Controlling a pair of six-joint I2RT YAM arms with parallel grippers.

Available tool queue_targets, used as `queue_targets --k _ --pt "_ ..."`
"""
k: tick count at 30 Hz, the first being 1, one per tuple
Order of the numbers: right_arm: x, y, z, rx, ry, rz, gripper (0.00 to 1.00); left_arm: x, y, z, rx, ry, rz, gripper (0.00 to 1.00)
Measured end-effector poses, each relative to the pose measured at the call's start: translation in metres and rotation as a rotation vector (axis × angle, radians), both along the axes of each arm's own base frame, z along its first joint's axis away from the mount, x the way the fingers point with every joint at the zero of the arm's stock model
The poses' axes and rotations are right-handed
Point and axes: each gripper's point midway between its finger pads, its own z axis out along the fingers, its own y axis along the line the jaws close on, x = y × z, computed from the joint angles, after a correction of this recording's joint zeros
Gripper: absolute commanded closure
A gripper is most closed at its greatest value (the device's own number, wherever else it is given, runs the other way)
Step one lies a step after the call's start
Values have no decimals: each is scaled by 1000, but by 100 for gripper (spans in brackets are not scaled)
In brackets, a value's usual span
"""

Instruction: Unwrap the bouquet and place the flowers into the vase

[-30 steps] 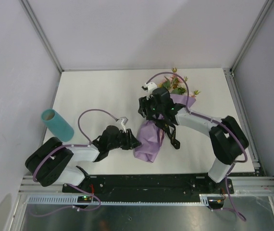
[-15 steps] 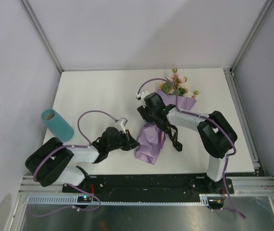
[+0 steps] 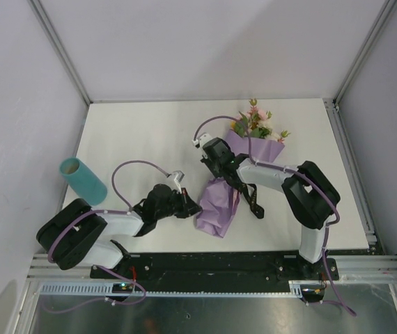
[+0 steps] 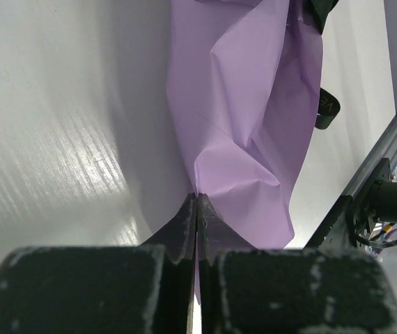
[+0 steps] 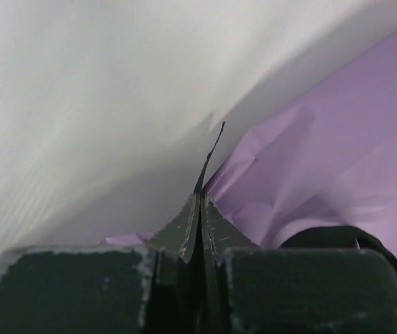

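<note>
The bouquet (image 3: 217, 203) lies on its side on the white table (image 3: 150, 132), a little toward 3 o'clock from the centre. Its narrow wrapped end points to 7 o'clock. The flowers (image 3: 254, 125), pink, cream and green, spill out of the wide end toward 1 o'clock. The purple paper (image 4: 247, 104) is creased and loosely folded along the cone. A black ribbon (image 3: 248, 198) trails off the bundle's 4 o'clock side onto the table.

The left gripper (image 3: 193, 207) comes in from 9 o'clock and meets the lower half of the cone. In the left wrist view, the left gripper (image 4: 196, 202) has its fingers pressed together on the edge of the purple paper, low against the table.

The right gripper (image 3: 212, 167) sits at the 10 o'clock side of the bouquet's middle, and its arm crosses over the wrap from 3 o'clock. In the right wrist view, the right gripper (image 5: 200, 198) has its fingers closed tight on a thin dark sliver (image 5: 212, 149) that sticks up between the tips. It may be a ribbon end, but the view is too close to be sure. Purple paper (image 5: 345, 125) lies just beside the tips at 3 o'clock, with a black ribbon loop (image 5: 338, 240) below it.

The teal vase (image 3: 83, 181) is well apart from the bouquet, near the table's 9 o'clock edge. Its round mouth faces 10 o'clock.
</note>
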Motion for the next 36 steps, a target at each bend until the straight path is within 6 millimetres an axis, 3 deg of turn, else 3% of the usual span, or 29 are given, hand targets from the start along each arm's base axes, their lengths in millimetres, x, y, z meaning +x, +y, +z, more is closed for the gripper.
queue_targets --k 5,11,23,28,36 --pt "0 9 23 32 -63 -11 100 1 2 -2 2 11 25 100" --pt "7 15 78 162 -171 -68 100 4 3 -3 1 11 45 100" --pt "13 18 125 342 -233 -153 100 6 8 -6 10 11 75 100" --pt "15 15 156 420 -279 -170 100 7 8 -6 8 14 82 100" --pt "22 7 184 501 -328 -199 100 7 8 -6 9 16 85 100"
